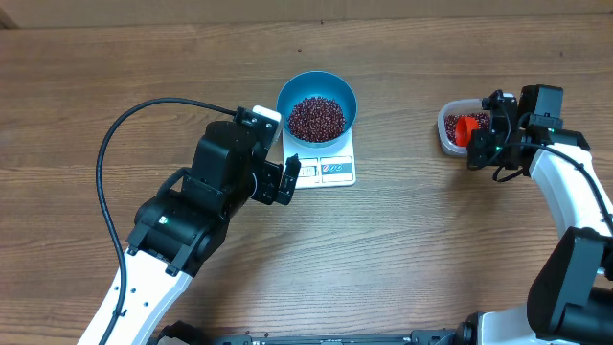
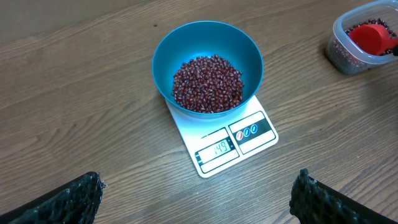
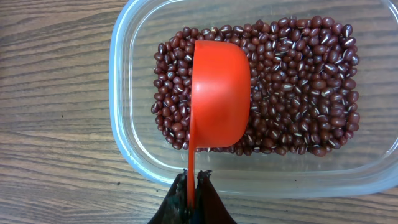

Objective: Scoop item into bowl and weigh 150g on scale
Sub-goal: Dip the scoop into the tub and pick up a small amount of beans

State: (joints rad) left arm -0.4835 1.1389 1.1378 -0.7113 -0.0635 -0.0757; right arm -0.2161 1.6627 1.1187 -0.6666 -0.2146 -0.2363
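Our left arm (image 1: 206,196) reaches in from the lower left with its wrist bent toward the scale (image 1: 337,171). The left jaws stand wide open, apart from the scale and holding nothing. In the left wrist view their knobbly black fingertips (image 2: 68,200) sit at the two lower corners. Our right arm (image 1: 570,187) curls in from the right edge over the tub (image 3: 124,134). The right jaws are clamped on the thin handle of the scoop (image 3: 219,93), whose cup hangs over the beans in the tub.

The beans (image 2: 207,84) of the task lie as a loose, grainy, dark red-brown heap in the bowl (image 2: 165,50). The bowl is round, deep, smooth and blue, and it stands on the scale. The scale is flat, white and rectangular, with a display window reading 149 and a printed label beside it. The tub is clear plastic with rounded corners, and the scoop is glossy orange-red. The counter (image 1: 115,57) is wood-grained.

We count two arms, one bowl, one scale, one tub, one scoop and two lots of beans, each too many to count.
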